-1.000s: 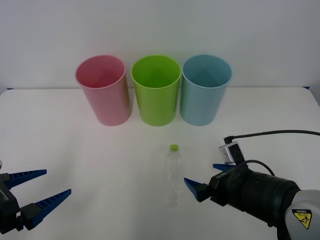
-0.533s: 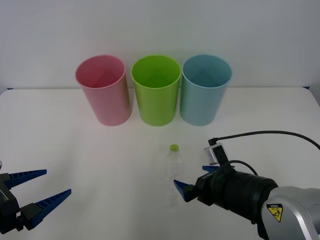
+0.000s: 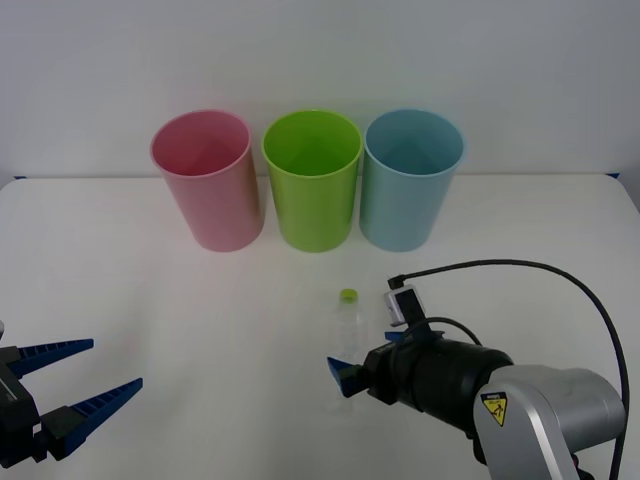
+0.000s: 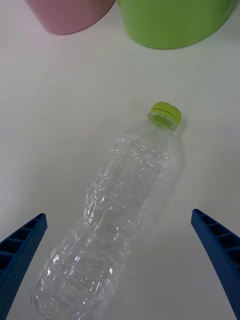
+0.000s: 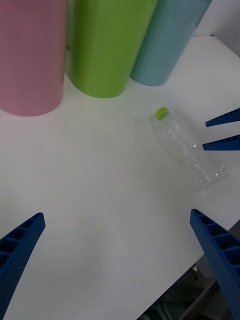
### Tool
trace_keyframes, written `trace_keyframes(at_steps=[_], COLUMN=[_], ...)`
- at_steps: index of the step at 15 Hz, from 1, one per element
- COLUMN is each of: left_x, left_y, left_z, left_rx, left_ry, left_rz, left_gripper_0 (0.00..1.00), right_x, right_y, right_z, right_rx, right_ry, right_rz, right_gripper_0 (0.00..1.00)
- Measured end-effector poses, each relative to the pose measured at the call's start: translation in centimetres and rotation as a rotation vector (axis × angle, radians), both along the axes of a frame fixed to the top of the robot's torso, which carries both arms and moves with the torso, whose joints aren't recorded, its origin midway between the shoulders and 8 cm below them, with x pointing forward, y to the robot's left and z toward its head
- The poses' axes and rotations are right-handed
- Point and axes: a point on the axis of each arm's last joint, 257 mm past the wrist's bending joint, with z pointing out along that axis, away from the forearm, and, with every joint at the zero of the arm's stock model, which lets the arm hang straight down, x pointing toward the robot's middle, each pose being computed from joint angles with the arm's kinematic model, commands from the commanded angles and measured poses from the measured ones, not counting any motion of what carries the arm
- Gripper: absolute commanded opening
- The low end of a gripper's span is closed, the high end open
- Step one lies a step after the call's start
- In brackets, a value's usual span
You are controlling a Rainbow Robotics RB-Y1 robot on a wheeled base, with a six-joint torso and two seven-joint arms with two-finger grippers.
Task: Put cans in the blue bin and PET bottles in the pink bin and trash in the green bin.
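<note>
The clear crinkled PET bottle with a yellow-green cap lies on the white table, cap pointing toward the bins. My right gripper is open above the bottle's base end, one blue finger on each side. In the right wrist view the bottle lies between the spread fingers, untouched. The pink bin, green bin and blue bin stand upright in a row at the back. My left gripper is open at the near left, holding nothing. The left wrist view shows the bottle and all three bins.
The white table has free room between the bottle and the bins. A black cable loops over the right arm. The table's near edge is close to the left gripper.
My right gripper has moved left and down, still well above the table, until its open fingers are over either side of the bottle's lower end. The bottle, bins and left arm have not moved.
</note>
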Motion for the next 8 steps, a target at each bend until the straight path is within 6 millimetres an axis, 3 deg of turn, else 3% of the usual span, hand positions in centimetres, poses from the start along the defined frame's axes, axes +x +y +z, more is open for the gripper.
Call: trace_keyframes(at_steps=[8], left_x=[0.0], left_y=[0.0], left_z=[0.0], left_rx=[0.000], left_ry=[0.000], left_rz=[0.000], left_gripper_0=[1.00], right_x=[-0.1], right_y=[0.4], right_z=[-1.7], right_rx=[-0.004], right_ry=[0.032], right_rz=[0.006], right_gripper_0=[1.00])
